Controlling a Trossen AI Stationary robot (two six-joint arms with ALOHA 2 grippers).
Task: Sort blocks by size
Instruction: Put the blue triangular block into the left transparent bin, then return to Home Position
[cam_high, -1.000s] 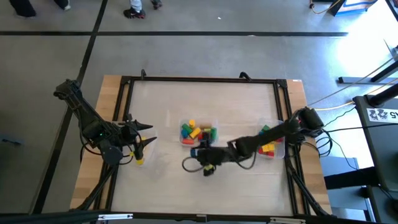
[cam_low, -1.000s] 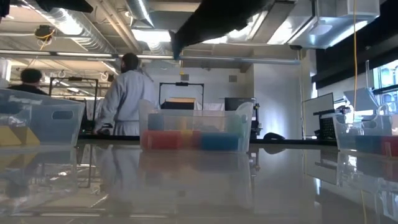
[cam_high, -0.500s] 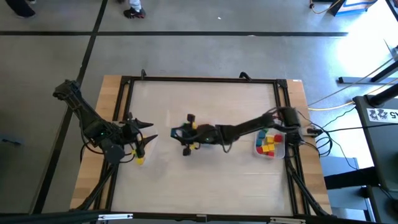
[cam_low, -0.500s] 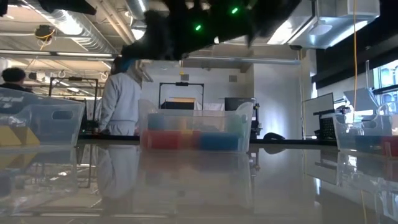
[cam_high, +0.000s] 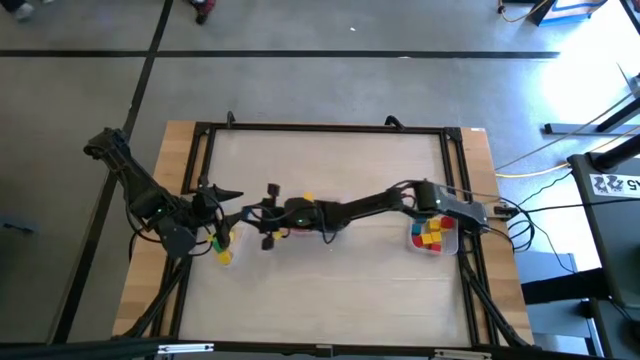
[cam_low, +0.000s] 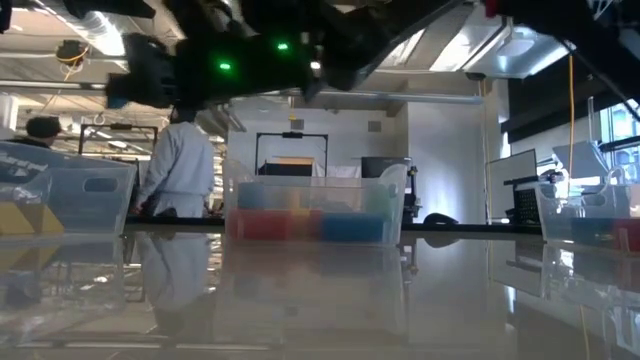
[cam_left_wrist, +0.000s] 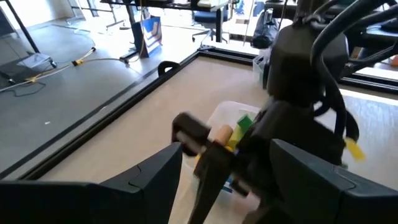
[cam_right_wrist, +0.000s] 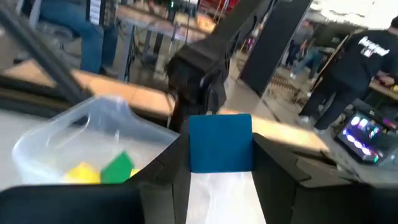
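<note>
Between the fingers of the right pincer (cam_right_wrist: 221, 186) sits a blue block (cam_right_wrist: 221, 143), clamped flat on both sides as the right wrist view shows it. Holding it by two opposite faces keeps it square for a handover, and I judge it is bound for the open left pincer beyond the clear bin (cam_right_wrist: 74, 140), which already holds a yellow block (cam_right_wrist: 84, 173) and a green block (cam_right_wrist: 118, 167). From above, the right arm reaches far across the surface (cam_high: 330, 300) toward the left side, its pincer (cam_high: 268, 213) close to the left arm's.

Just past that bin stands the left pincer (cam_high: 222, 208), fingers spread and holding nothing; it waits at the left edge of the surface, probably to take the block. Its wrist camera looks back at the right arm over the middle bin (cam_left_wrist: 227, 118).

Farther off, at the right edge, another bin (cam_high: 434, 232) carries red and yellow blocks. In the low view the middle bin (cam_low: 315, 210) shows a band of red, yellow and blue blocks, and a person in a pale coat (cam_low: 180, 170) stands in the room beyond.

Hard to make out: from above the right arm covers most of the middle bin, and the left bin is largely hidden under the two pincers. The blocks' sizes in any bin cannot be compared from here.
</note>
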